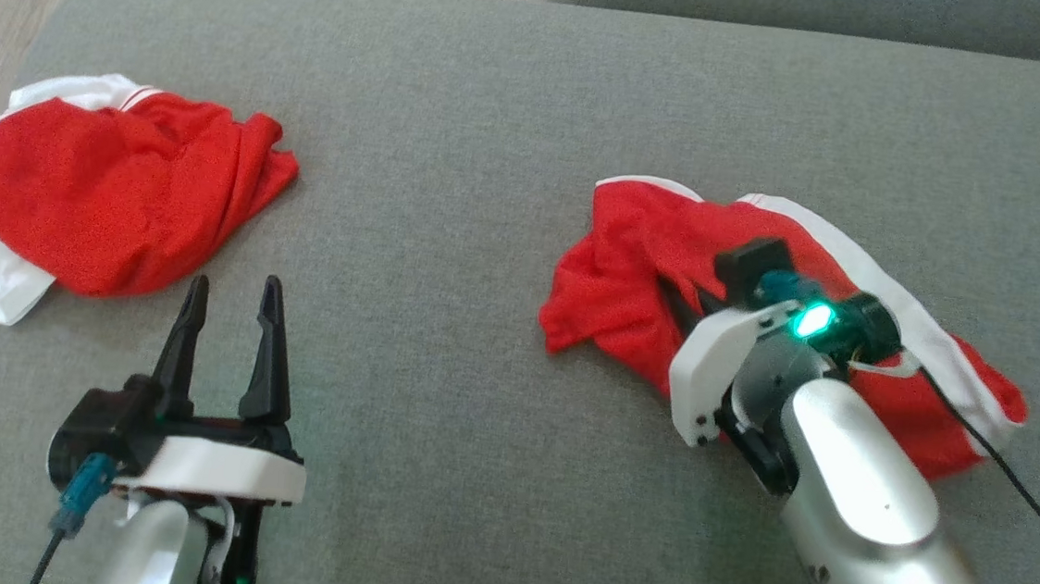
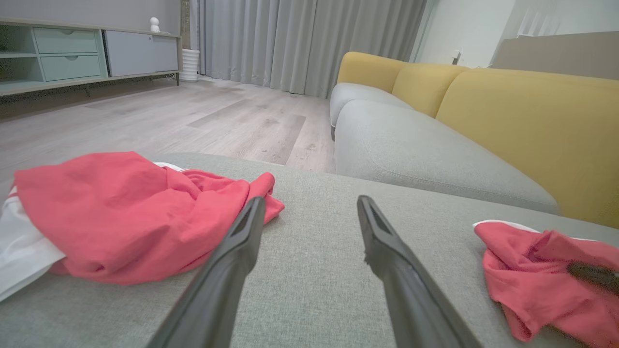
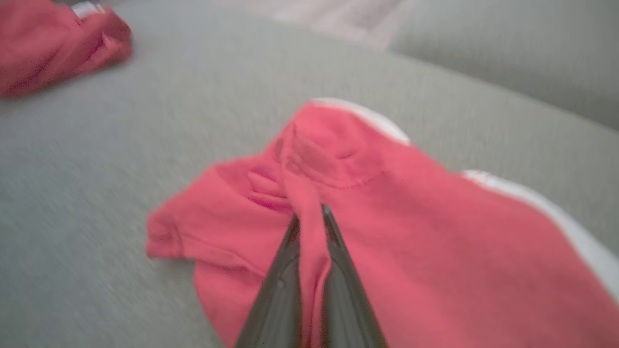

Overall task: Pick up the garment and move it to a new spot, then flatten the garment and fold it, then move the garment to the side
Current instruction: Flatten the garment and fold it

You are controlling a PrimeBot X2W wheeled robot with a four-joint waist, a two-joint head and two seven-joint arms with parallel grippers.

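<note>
Right gripper [image 3: 311, 212] pinches a raised fold of the garment [image 3: 411, 241], crumpled red with white trim, bunched under its fingers; left gripper [image 1: 234, 293] spread wide, another red heap [image 1: 110, 195] just ahead

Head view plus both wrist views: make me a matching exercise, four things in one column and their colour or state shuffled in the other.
Column one:
1. left gripper
2. right gripper
3. left garment
4. sofa backrest

Column two:
A. yellow
B. shut on a fold of the right garment
C. open, holding nothing
D. crumpled on the grey cushion, untouched

Pairs: 1-C; 2-B; 3-D; 4-A
</note>
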